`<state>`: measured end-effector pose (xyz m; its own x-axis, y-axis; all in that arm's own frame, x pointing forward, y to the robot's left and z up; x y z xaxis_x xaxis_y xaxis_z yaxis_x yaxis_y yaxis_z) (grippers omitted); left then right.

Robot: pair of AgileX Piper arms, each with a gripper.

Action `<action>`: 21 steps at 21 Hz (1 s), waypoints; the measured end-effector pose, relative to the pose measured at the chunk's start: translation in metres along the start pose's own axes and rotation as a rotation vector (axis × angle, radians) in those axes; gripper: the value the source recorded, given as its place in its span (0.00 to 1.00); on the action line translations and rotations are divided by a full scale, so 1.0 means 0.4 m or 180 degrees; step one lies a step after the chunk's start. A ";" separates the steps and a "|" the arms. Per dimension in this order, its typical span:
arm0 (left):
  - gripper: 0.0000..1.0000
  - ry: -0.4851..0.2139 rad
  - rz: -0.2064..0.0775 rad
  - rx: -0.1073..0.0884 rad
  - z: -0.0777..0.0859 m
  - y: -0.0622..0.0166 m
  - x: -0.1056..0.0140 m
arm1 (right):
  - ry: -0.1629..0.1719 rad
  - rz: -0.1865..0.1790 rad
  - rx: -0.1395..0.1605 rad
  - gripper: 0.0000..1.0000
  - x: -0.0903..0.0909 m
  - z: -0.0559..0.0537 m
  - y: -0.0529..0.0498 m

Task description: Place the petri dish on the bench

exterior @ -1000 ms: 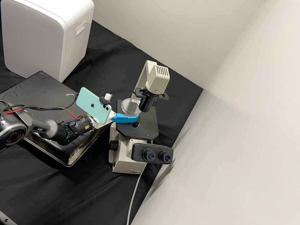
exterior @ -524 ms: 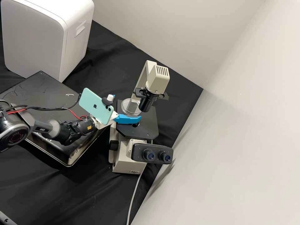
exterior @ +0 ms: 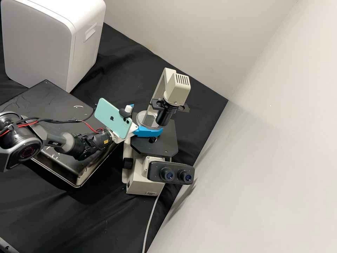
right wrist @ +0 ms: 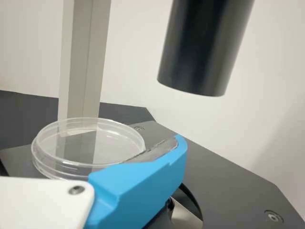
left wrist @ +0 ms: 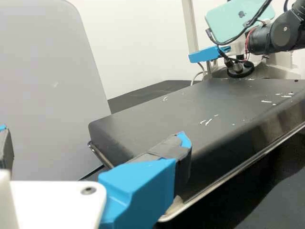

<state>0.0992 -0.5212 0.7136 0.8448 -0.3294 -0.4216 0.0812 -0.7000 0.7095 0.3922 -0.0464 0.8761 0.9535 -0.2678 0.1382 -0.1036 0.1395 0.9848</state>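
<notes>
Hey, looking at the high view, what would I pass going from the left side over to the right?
white box → mint phone → petri dish → microscope eyepieces

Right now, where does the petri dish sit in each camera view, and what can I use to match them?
High view: petri dish on the microscope stage, mid-picture, beside the blue finger.
Left wrist view: too far off to make out; the blue finger marks the spot.
Right wrist view: dish on the stage, close behind the blue finger, left of the black tube.
Shared landmark: the blue finger.
</notes>
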 end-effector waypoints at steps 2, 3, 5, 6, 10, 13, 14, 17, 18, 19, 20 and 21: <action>1.00 -0.0022 -0.0003 0.0021 0.002 -0.001 0.001 | 0.0000 0.0000 0.0000 1.00 0.000 0.000 0.000; 1.00 -0.0038 -0.0001 0.0032 0.003 -0.002 0.001 | 0.0000 0.0000 0.0000 1.00 0.000 0.000 0.000; 1.00 -0.0068 0.0009 0.0046 0.005 -0.001 0.001 | -0.0004 0.0003 -0.0009 1.00 0.000 0.000 0.000; 1.00 -0.0075 0.0012 0.0049 0.006 -0.001 0.001 | -0.0009 0.0006 -0.0012 1.00 0.000 0.001 0.000; 1.00 -0.0076 0.0001 0.0040 0.006 -0.002 0.002 | -0.0006 0.0026 -0.0012 1.00 0.005 0.005 -0.002; 1.00 -0.0083 0.0003 0.0043 0.007 -0.002 0.002 | 0.0004 0.0049 -0.0029 1.00 0.012 0.009 -0.003; 1.00 -0.0094 0.0007 0.0048 0.008 -0.002 0.002 | 0.0012 0.0052 -0.0034 1.00 0.012 0.010 -0.004; 1.00 -0.0091 0.0009 0.0050 0.007 -0.002 0.002 | 0.0036 0.0048 -0.0069 1.00 0.016 0.011 -0.003; 1.00 -0.0085 0.0009 0.0042 0.006 -0.002 0.003 | 0.0040 0.0037 -0.0082 1.00 0.017 0.013 -0.005; 1.00 -0.0089 0.0005 0.0024 0.007 -0.003 0.003 | 0.0052 0.0053 -0.0096 1.00 0.018 0.015 -0.003; 1.00 -0.0086 0.0005 0.0018 0.006 -0.003 0.004 | 0.0066 0.0050 -0.0113 1.00 0.018 0.016 -0.003; 1.00 -0.0066 0.0001 0.0021 0.004 -0.003 0.005 | 0.0078 0.0049 -0.0131 1.00 0.019 0.016 -0.002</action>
<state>0.1000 -0.5219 0.7109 0.8337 -0.3427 -0.4330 0.0772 -0.7041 0.7059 0.3976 -0.0546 0.8771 0.9586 -0.2418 0.1501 -0.1069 0.1827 0.9773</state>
